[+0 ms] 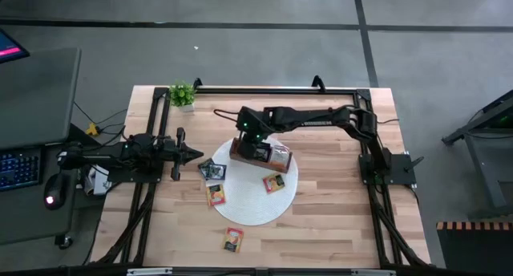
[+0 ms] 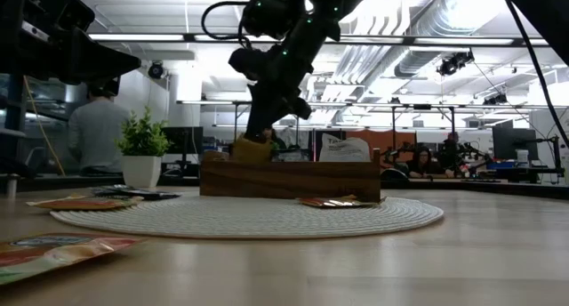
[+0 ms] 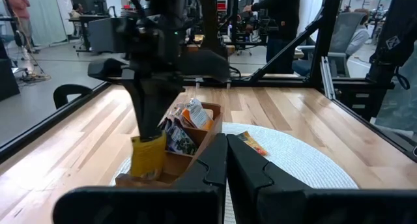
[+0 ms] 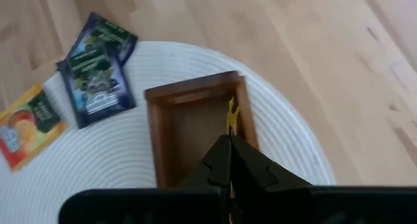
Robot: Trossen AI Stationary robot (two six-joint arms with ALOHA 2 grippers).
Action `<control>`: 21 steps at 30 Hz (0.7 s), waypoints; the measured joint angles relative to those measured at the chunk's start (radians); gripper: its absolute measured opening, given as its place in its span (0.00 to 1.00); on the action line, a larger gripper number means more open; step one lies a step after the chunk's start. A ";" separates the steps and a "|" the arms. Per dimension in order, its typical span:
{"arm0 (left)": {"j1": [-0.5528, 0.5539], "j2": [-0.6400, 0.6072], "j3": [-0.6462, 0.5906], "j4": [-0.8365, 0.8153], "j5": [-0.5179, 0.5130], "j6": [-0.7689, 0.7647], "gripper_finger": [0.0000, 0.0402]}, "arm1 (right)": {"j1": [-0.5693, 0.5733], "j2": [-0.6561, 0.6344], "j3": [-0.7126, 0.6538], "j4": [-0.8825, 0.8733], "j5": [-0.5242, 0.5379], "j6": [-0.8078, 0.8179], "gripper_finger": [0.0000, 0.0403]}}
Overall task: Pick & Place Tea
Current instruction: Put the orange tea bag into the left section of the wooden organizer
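- Nearest the low camera, one orange sachet lies flat on the bare table, off the round white mat, on the table's near side in the high view.
- Right gripper hangs over the end compartment of the wooden box nearest the left arm; its fingers are closed on a yellow sachet.
- That sachet stands on edge, long axis upright, lower part down inside the compartment, close against one wall. In the left wrist view it shows as a yellow packet below the gripper at the box's end.
- Wooden box sits on the mat, long axis running across the table between the two arms. Other compartments hold upright sachets: a pale one shows above the rim in the low view.
- Two dark blue sachets lie flat and overlapping on the mat, just beside the box on the side toward the left arm.
- An orange-and-red sachet lies flat at the mat's edge, near the dark pair.
- Another orange sachet lies flat on the mat, on the box's near side.
- Left gripper waits at the table's left side, well apart from the box, pointing toward it, fingers pressed together and empty.
- Small potted plant stands at the far left corner.
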 joint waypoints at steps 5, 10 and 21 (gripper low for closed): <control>0.000 0.000 0.000 0.000 0.000 0.000 0.00 | -0.007 0.000 0.000 0.000 0.008 0.000 0.00; 0.000 0.000 0.000 0.000 0.000 0.000 0.00 | -0.007 0.000 0.000 -0.044 0.024 0.000 0.00; 0.000 0.000 0.000 0.000 0.000 0.000 0.00 | -0.004 0.000 0.000 -0.045 0.076 -0.001 0.00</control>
